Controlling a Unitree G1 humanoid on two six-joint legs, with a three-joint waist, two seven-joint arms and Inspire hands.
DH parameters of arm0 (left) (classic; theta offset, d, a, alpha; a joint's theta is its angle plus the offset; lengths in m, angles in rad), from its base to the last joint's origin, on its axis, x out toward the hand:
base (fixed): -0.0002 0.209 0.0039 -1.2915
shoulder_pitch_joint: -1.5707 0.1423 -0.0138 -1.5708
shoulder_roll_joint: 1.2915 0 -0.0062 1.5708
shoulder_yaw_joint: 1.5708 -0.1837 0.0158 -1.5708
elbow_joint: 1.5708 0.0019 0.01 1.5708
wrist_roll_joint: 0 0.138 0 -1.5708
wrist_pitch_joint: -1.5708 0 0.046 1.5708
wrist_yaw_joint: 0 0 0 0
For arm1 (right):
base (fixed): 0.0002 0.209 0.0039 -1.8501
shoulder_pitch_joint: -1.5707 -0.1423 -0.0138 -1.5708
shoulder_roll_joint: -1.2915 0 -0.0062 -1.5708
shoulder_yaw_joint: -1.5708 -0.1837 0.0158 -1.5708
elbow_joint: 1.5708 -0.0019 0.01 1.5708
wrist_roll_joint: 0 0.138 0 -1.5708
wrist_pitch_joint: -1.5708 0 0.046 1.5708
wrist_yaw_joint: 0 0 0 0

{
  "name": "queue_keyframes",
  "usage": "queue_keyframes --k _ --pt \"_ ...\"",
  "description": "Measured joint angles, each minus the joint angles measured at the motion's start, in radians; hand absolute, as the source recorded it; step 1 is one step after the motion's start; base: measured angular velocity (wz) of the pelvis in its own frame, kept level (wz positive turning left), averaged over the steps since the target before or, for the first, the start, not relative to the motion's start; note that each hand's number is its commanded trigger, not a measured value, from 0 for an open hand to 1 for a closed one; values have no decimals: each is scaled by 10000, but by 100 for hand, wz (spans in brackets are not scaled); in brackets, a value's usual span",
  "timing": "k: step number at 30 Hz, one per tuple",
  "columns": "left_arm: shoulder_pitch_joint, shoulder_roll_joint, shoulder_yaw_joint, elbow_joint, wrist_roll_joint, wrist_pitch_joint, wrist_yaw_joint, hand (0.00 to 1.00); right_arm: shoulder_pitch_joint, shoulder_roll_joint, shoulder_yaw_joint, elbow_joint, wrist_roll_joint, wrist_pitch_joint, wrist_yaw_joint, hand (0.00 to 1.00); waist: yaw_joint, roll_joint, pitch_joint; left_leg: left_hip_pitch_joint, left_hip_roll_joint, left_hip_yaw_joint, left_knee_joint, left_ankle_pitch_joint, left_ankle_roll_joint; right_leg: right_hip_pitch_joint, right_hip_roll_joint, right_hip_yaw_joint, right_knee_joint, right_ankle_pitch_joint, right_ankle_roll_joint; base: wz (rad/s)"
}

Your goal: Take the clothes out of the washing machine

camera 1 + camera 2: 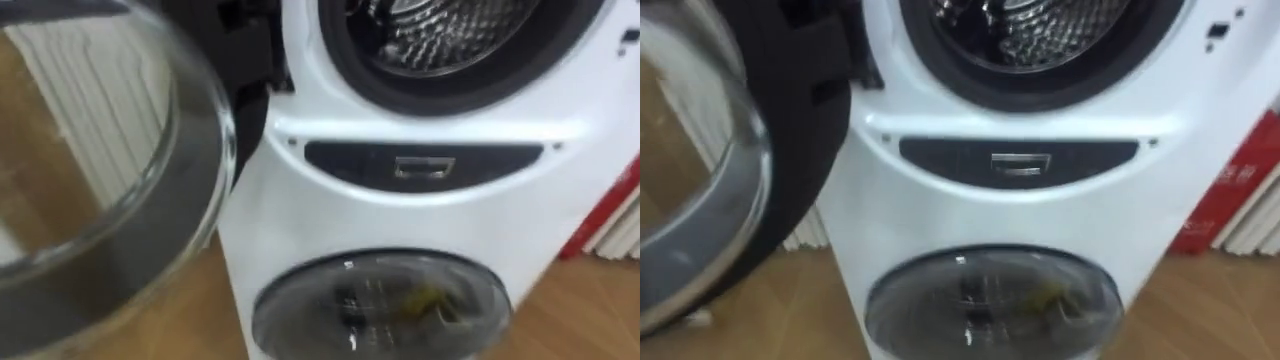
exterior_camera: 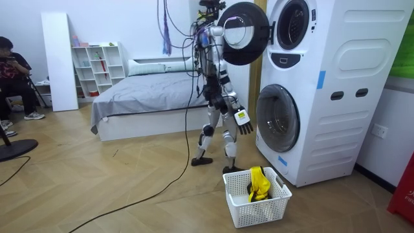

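Note:
I stand close in front of a white stacked washing machine [image 2: 323, 90]. Its upper round door [image 1: 110, 190] is swung open to my left, glass bowl facing me. The upper metal drum [image 1: 440, 35] is open, and the part I see holds no clothes. The lower door [image 1: 380, 305] is closed, with a yellow smudge [image 1: 430, 300] in its glass. In the room view my right hand [image 2: 244, 123] hangs low beside my thigh, fingers spread and holding nothing. A yellow garment [image 2: 259, 183] lies in a white basket [image 2: 240, 207] on the floor by the machine.
A dark control strip [image 1: 425, 165] sits between the two drums. A white curtain [image 1: 90, 110] shows behind the open door, and a red object [image 1: 605, 215] stands at the machine's right. A bed [image 2: 149, 97] and a seated person [image 2: 13, 71] are behind me.

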Motion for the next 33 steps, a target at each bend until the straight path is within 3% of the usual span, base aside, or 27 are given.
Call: queue_keyframes --k 1,2,4,5,6,7,8,10,16,18,22,28,33 --pt "64 4 3 17 -13 9 11 0 1 -11 -28 -56 67 56 17 0 -33 16 -14 -16 -80 133 -3 94 116 111 -84 245 -168 269 290 13" --pt "140 9 5 41 -17 9 36 0 15 -5 -61 -50 107 90 26 0 -103 111 -21 -41 -79 242 6 149 145 145 -185 349 10 175 391 46" --pt "245 -32 15 193 -194 25 193 0 56 -24 -322 -38 343 262 123 0 -328 88 5 -42 38 412 -61 365 174 599 -625 667 2113 -1676 574 77" --pt "241 -52 18 193 -233 25 213 0 56 -40 -310 -13 342 274 127 0 -318 72 5 -56 70 500 -111 419 170 771 -708 712 2468 -2020 630 69" --pt "242 -68 25 199 -459 20 220 0 62 -43 -280 60 289 286 134 0 -221 -23 -1 -70 136 905 -269 591 46 1195 -830 861 2933 -2591 747 54" --pt "268 -80 51 204 -696 20 215 0 61 -42 -192 107 180 289 211 0 -134 -147 4 -85 146 1264 -408 725 -72 1591 -886 1111 2986 -3021 797 46" --pt "296 -91 112 202 -743 20 212 0 62 -34 -119 125 81 289 246 0 -100 -224 -4 -94 134 1401 -430 762 -139 1746 -886 1216 2852 -3155 868 18" --pt "385 -136 613 171 -753 20 213 0 39 38 306 144 -69 308 344 0 298 -462 -55 -154 -18 1541 -410 860 -323 2203 -788 1407 1383 -3369 1118 -26" --pt "356 -186 1040 62 -1466 -240 387 0 -4 148 829 144 -110 294 539 0 587 -508 -82 -118 330 1664 -562 1054 -491 2686 -166 1550 -86 -2686 887 -16" --pt "364 -178 1099 -9 -1807 -301 438 0 -54 179 890 142 -108 294 542 0 635 -612 -112 -106 369 1496 -574 1025 -539 2759 -73 1562 -227 -2657 851 -9" --pt "450 -157 1094 0 -3035 -382 455 0 -224 176 884 122 -107 197 506 0 617 -658 -110 -73 367 1048 -587 993 -593 2909 15 1395 -393 -2633 811 5" --pt "414 -326 1092 1 -3515 -529 456 0 -378 177 874 72 -116 -17 440 0 615 -441 20 -68 343 763 -753 993 -599 3041 41 1301 -504 -2644 823 7" --pt "226 -364 1198 120 -3992 -665 436 0 -398 164 873 120 -241 -59 427 0 623 -398 34 -40 340 625 -836 999 -610 3141 45 1081 -588 -2658 844 9"
